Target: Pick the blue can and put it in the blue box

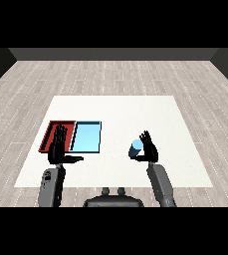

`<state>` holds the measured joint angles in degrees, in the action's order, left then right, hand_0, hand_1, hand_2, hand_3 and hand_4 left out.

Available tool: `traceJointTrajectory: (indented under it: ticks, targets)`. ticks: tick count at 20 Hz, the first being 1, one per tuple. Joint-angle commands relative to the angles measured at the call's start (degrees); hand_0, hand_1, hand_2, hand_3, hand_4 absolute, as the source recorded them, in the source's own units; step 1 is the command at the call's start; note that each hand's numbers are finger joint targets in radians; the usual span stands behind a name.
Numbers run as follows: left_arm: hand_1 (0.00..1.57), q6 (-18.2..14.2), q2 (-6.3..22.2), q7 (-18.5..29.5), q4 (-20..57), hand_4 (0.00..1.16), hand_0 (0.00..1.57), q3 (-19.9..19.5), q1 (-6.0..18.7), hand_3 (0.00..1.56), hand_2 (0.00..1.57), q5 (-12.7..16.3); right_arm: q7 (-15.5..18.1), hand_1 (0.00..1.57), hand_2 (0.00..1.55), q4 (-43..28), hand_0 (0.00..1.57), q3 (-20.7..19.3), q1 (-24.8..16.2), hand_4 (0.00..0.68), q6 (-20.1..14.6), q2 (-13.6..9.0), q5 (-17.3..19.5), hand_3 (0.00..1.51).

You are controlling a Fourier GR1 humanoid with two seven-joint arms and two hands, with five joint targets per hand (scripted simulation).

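The can (136,149) is light blue, upright, its round top showing, standing on the white table at about four o'clock from the blue tray (87,137) and well apart from it. The blue tray is a shallow light blue rectangle with a darker rim, lying flat left of the table's middle.

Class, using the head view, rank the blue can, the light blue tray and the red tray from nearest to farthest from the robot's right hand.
1. Blue can: right beside the right hand, on its left.
2. Light blue tray: further left, mid-table.
3. Red tray: farthest left, partly behind the left hand.
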<state>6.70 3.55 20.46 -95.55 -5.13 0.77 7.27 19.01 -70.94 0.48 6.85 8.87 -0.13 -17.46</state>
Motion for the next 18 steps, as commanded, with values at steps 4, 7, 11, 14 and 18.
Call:
traceJointTrajectory:
  ticks: [4, 7, 11, 14, 18]
  targets:
    - [0.0, 1.09, 0.28, -0.13, -2.26, 0.0, 0.0, -0.51, -2.3, 0.0, 0.0, 0.91, 0.96, 0.0, 0.0, 3.76, 0.0, 0.19, 2.46, 0.0, -0.15, 0.12, -0.28, 0.0]
    - [0.0, 0.95, 1.58, -1.59, 1.28, 0.0, 0.0, -2.74, 2.93, 0.0, 0.0, 2.65, -0.86, 0.0, 0.0, 5.88, 0.0, 0.11, 5.56, 0.0, -1.14, -0.01, -1.45, 0.0]
    - [0.0, 2.26, 0.77, 2.76, 4.31, 0.0, 0.0, -1.75, 1.11, 0.0, 0.0, 1.48, -0.94, 0.0, 0.0, 6.56, 0.0, -0.39, 6.0, 0.0, -0.35, -1.53, -1.81, 0.0]
    - [0.0, -2.43, -0.63, -2.83, 1.1, 0.0, 0.0, -0.63, 4.29, 0.0, 0.0, 0.13, 4.4, 0.0, 0.0, 11.99, 0.0, 1.58, 5.28, 0.0, 0.17, 0.06, 0.28, 0.0]
    - [0.0, 0.16, 0.92, -2.99, -3.92, 0.0, 0.0, -1.33, -0.6, 0.0, 0.0, 1.66, 2.01, 0.0, 0.0, 14.8, 0.0, 2.26, 11.68, 0.0, -2.95, 0.12, -3.78, 0.0]
